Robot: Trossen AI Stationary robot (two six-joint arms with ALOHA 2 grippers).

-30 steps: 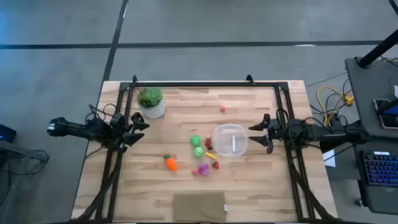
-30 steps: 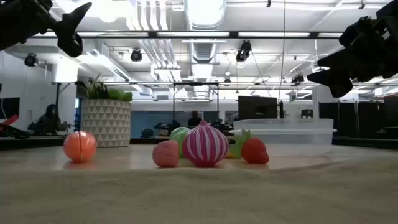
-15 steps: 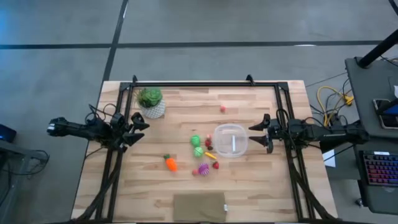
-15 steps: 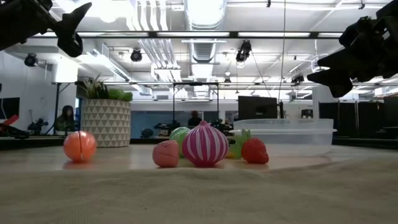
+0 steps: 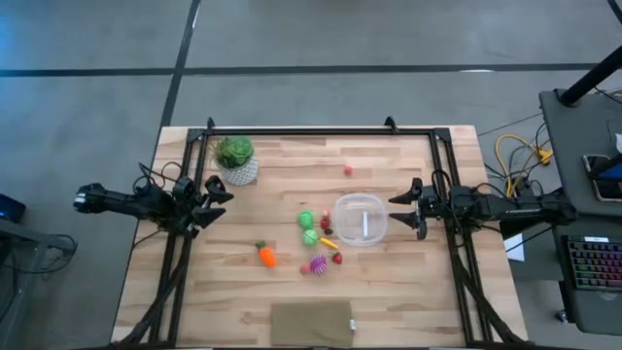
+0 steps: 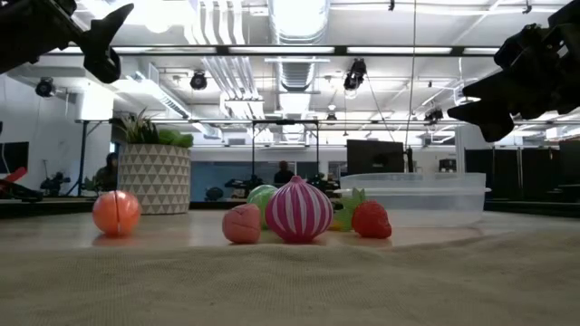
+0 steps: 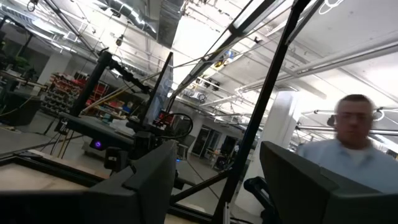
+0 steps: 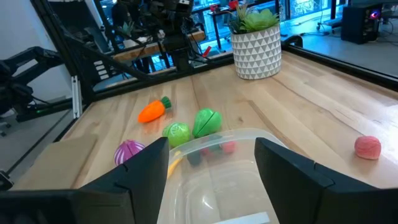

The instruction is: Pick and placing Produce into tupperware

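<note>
The produce lies mid-table: an orange carrot, two green balls, a magenta onion, a yellow piece and small red pieces; one red piece rests apart, farther back. To their right stands the clear round tupperware, only a white strip inside it. My left gripper hovers open at the table's left, above the wood. My right gripper hovers open just right of the tupperware; its wrist view looks over the tupperware's rim between its fingers.
A leafy plant in a white pot stands at the far left. A tan cloth lies at the near edge. A black frame rail runs along the far edge. A person shows in the room beyond, in the left wrist view.
</note>
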